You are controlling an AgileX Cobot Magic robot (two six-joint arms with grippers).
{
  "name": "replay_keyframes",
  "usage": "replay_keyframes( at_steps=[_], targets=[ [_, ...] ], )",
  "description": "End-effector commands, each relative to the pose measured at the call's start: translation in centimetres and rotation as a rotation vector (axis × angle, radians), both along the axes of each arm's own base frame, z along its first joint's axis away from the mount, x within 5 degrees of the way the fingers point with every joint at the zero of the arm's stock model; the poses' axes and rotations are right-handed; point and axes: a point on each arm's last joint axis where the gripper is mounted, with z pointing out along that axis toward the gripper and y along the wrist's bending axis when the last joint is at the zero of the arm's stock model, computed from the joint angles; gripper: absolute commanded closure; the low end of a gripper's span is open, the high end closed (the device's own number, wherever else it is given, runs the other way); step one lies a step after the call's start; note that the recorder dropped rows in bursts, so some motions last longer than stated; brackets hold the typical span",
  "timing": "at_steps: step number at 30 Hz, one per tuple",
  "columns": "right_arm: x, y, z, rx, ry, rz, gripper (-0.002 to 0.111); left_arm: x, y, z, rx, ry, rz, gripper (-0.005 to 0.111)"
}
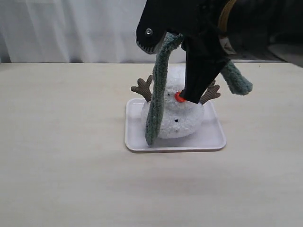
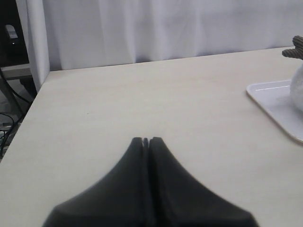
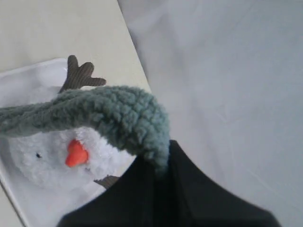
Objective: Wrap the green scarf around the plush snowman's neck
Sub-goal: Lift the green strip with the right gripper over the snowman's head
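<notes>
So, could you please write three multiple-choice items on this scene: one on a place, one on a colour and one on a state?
1. Where does the plush snowman stand?
A. On the bare table
B. On the white tray
C. In a basket

2. What colour is the snowman's nose?
A. Orange
B. Blue
C. Black

3. What state is the right gripper in?
A. Open and empty
B. Shut on the green scarf
C. Out of every view

Answers:
1. B, since the tray's flat floor and rim show around the snowman's base in the exterior view.
2. A, since the nose is bright orange in both the exterior and right wrist views.
3. B, since the scarf comes out from between the closed fingers and hangs down beside the snowman.
</notes>
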Motion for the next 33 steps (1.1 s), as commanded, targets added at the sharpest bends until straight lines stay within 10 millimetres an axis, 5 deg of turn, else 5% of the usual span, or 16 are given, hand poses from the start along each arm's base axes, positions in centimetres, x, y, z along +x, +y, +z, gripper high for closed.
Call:
replay_keyframes(
  at_steps=[1,10,21,33],
  targets=[
    [1.4,1.3,-0.9,-0.069,-0.093,0.029,0.104,0.0,0.0,0.0,-0.003,-0.009,0.001,0.107],
    [4.3,2.3,-3.0,-0.069,-0.186,-0.045,0.104,0.0,0.0,-0.1,-0.002,-0.004,0.001,0.107],
    [10.2,-2.8,-6.6,0.293,-0.08,-0.443,0.104,0.0,0.0,-0.1,-0.002,-0.004,0.001,0.107],
    [11.9,-0.8,-7.7,0.368,-0.057,-0.269,0.104,0.0,0.0,-0.1,-0.002,-0.004,0.001,0.107]
  ],
)
